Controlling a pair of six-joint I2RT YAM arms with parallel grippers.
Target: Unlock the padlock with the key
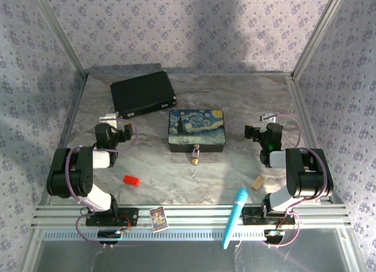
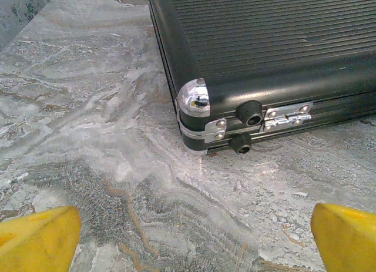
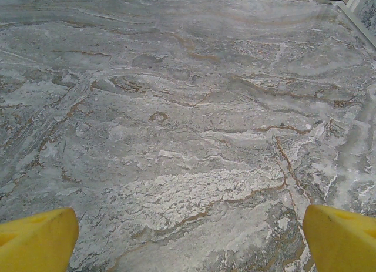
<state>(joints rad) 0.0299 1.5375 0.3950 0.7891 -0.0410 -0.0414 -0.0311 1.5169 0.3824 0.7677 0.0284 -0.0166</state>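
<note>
L gripper is sitting at the table's left side, jaws spread wide and holding nothing. In the left wrist view I'm seeing its yellow fingertips at the two bottom corners, with bare marble between them. Just ahead of it the black case is lying flat, its chrome corner and latch facing the cam. A red block is lying nearer the arm bases.

At centre the painted tin box is resting on the marble table. The padlock is hanging at the middle of the box's near edge, touching the box. The key is showing only as a faint thin sliver just nearer than the padlock; I can't tell its orientation. Both are lying between the two grippers, well apart from either set of jaws.

A tan wooden block is lying to the right of the key. R gripper is sitting at the right side, jaws likewise released and empty, its fingertips over bare marble.
</note>
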